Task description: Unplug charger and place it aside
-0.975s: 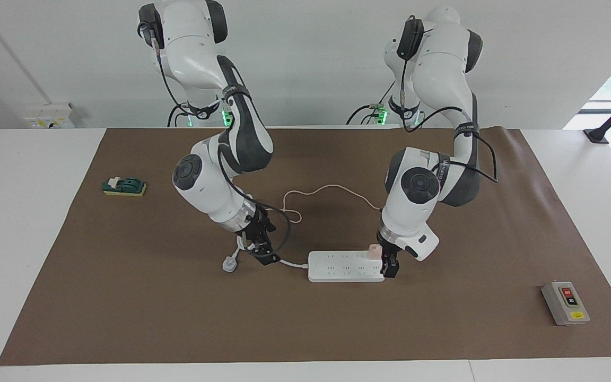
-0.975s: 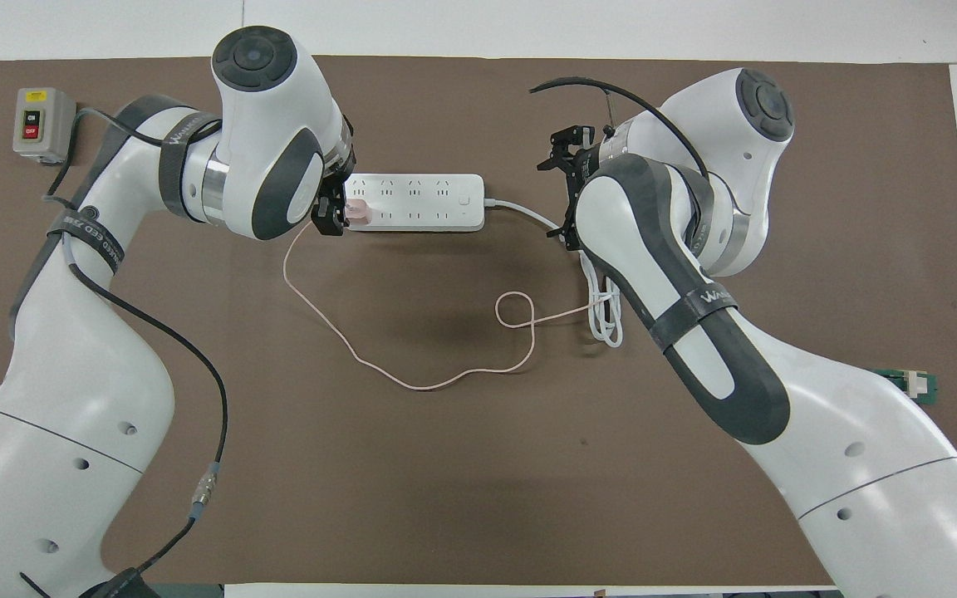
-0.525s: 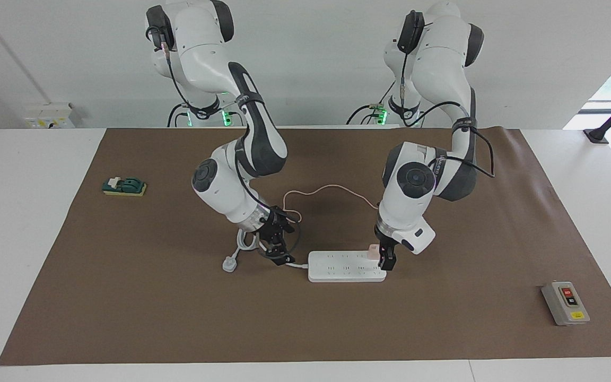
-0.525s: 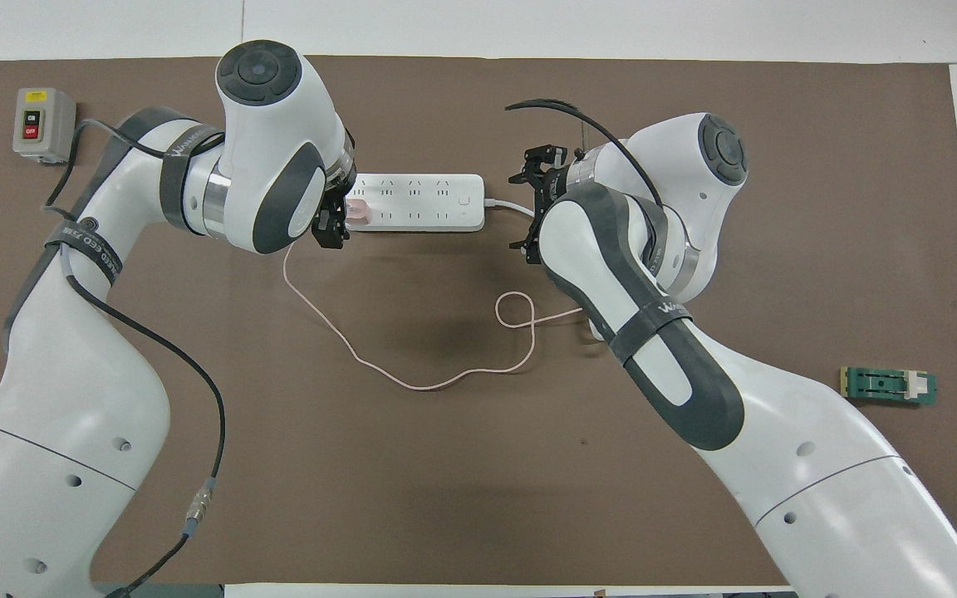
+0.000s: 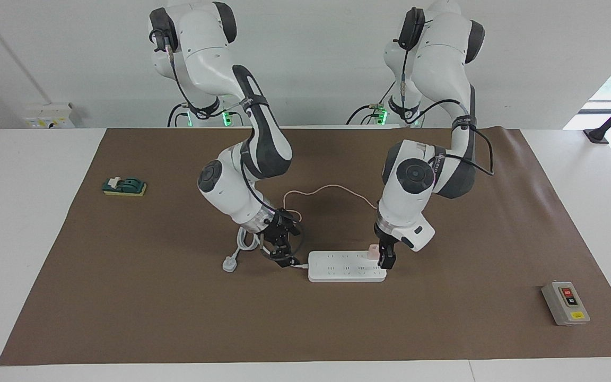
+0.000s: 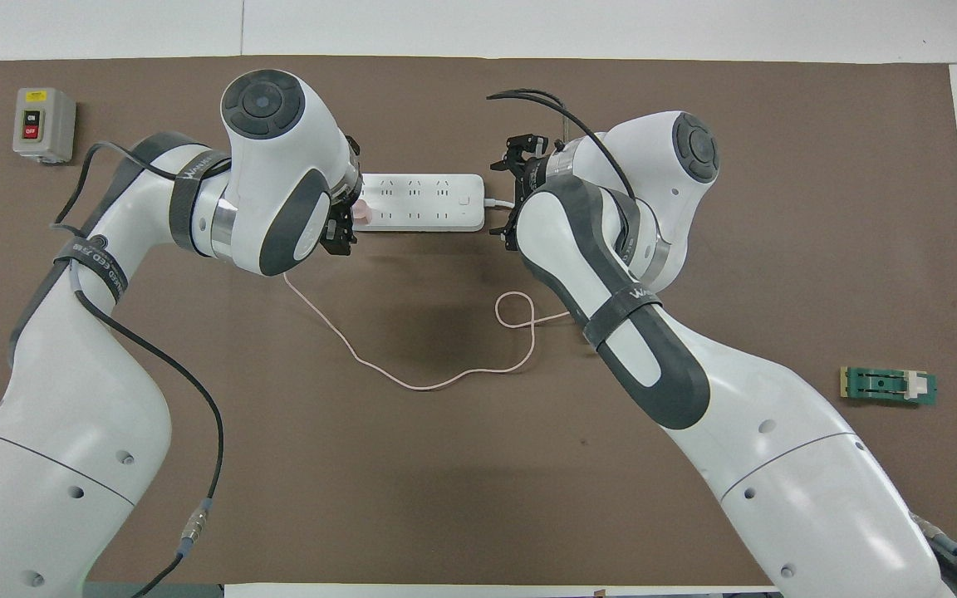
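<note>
The charger [image 5: 373, 249] sits plugged into the power strip [image 5: 345, 266] at the end toward the left arm, its thin pink cable [image 6: 412, 378] trailing loose toward the robots. It looks light and rigid — best pinched across its flat sides. The left end effector [image 5: 385, 260] hangs open at it; the right end effector [image 5: 283, 253], open, is over the strip's cord end.

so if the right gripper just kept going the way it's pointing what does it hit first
Most likely the power strip: the right gripper slants down toward its cord end, over the white cord. Depth is unclear, so the cord could come first.
</note>
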### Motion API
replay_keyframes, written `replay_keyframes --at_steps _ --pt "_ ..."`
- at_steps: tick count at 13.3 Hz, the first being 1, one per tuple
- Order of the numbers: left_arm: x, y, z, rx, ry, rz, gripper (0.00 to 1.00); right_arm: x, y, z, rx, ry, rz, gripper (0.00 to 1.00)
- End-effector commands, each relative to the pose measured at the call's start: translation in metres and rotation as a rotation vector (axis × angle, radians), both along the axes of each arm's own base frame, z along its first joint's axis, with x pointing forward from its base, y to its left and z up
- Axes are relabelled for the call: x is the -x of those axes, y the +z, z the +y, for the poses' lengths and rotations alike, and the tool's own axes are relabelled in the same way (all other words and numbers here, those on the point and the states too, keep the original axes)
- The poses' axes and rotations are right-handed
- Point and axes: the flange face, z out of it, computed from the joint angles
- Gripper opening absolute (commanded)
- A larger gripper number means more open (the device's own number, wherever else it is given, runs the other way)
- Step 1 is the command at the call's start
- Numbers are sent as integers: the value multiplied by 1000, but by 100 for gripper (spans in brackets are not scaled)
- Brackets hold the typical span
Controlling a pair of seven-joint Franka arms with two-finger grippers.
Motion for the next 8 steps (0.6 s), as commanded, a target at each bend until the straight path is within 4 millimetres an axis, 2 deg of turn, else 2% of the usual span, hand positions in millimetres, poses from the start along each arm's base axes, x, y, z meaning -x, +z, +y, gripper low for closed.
replay_keyframes --at_steps 1,2,4,6,8 --pt "8 3 3 -20 11 -25 100 1 1 10 -22 31 -3 100" --pt "7 3 2 -18 9 -29 100 3 5 9 -30 52 12 100" --pt "6 0 2 -19 8 -32 100 3 -9 11 -7 75 33 100" --pt "6 -4 3 -40 -4 -38 100 -5 -13 19 -13 118 61 100" --pt "7 -5 0 -42 -10 -36 98 -3 -21 22 10 142 64 100"
